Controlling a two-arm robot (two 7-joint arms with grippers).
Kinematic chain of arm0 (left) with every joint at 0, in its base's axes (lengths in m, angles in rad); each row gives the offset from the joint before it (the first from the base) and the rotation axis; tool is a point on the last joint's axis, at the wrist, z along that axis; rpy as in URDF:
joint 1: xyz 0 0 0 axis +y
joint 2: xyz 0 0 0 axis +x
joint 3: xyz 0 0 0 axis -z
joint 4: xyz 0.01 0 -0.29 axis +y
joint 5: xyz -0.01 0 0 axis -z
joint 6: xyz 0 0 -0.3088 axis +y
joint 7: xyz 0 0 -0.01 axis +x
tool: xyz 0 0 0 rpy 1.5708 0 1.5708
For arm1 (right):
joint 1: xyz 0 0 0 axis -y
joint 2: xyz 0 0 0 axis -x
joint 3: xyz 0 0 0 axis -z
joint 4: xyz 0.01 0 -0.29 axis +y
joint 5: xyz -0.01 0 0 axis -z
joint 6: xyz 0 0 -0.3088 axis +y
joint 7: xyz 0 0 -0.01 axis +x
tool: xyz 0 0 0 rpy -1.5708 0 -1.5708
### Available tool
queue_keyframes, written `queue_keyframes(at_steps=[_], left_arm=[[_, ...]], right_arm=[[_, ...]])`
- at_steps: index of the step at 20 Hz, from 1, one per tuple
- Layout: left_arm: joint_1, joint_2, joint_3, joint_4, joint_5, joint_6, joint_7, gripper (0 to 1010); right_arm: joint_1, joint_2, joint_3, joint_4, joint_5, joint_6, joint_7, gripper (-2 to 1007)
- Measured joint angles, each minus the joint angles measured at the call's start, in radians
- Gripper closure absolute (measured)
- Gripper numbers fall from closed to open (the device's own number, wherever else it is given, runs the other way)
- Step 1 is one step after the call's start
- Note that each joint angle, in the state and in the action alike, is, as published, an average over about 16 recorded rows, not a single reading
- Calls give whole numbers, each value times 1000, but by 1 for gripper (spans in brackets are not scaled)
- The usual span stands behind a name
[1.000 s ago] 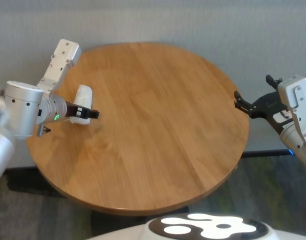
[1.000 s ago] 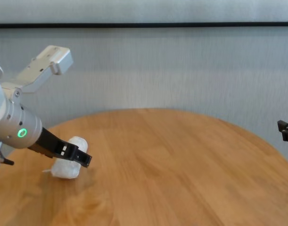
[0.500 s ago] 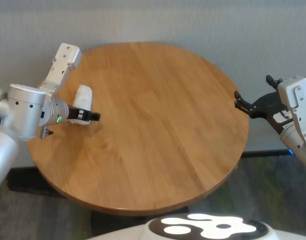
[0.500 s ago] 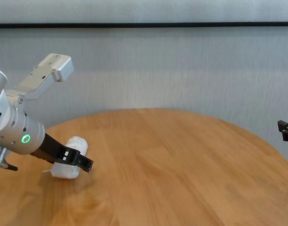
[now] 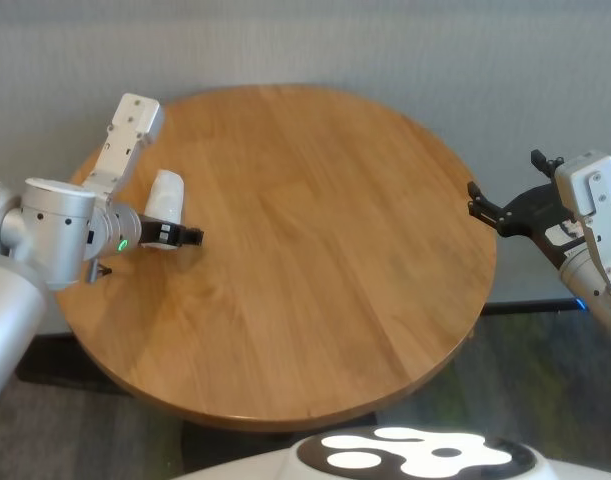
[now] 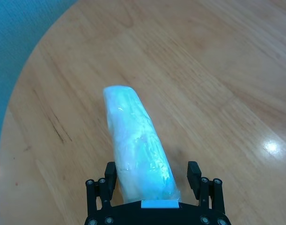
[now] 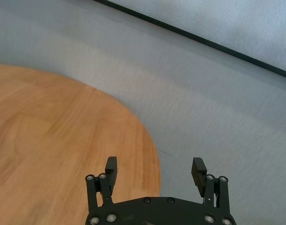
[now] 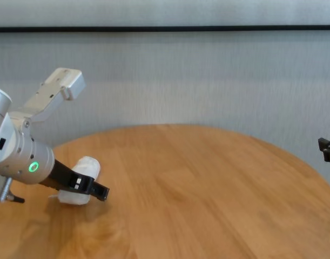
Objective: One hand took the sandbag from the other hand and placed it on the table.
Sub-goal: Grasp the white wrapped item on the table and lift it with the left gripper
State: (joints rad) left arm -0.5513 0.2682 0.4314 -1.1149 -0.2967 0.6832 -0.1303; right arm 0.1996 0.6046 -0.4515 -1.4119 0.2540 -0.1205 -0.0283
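The sandbag (image 5: 166, 202), a white oblong bag in clear plastic, lies on the round wooden table (image 5: 325, 270) near its left edge. My left gripper (image 5: 177, 228), with a green ring light, is low over the table and open, one finger on each side of the bag's near end. The left wrist view shows the sandbag (image 6: 138, 145) between the fingers (image 6: 194, 172), with a gap on one side. The chest view shows the sandbag (image 8: 80, 182) resting on the wood beside the left gripper (image 8: 92, 184). My right gripper (image 5: 482, 207), with a blue light, hangs open and empty off the table's right edge.
The table's edge (image 7: 150, 140) runs just under the right gripper (image 7: 154, 169), with grey floor and wall beyond. The left arm's forearm link (image 5: 125, 135) rises over the table's far left rim. The robot's white base (image 5: 405, 455) is at the near side.
The left gripper has sunk lower toward the table and shifted slightly nearer around the sandbag. The sandbag lies in about the same place. The right arm has not moved.
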Motion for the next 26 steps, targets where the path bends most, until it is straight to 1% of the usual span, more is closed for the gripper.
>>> queue_keyframes(at_steps=[9, 16, 20, 26], left_arm=[[8, 5, 8, 4, 28, -14, -9, 8], [10, 10, 15, 2, 38, -17, -12, 21], [10, 10, 13, 1, 35, -16, -10, 60], [10, 8, 10, 1, 31, -14, -8, 173]], right_arm=[[0, 0, 0, 0, 0, 0, 0, 3], [0, 0, 0, 0, 0, 0, 0, 3], [0, 0, 0, 0, 0, 0, 0, 3], [0, 0, 0, 0, 0, 0, 0, 3]])
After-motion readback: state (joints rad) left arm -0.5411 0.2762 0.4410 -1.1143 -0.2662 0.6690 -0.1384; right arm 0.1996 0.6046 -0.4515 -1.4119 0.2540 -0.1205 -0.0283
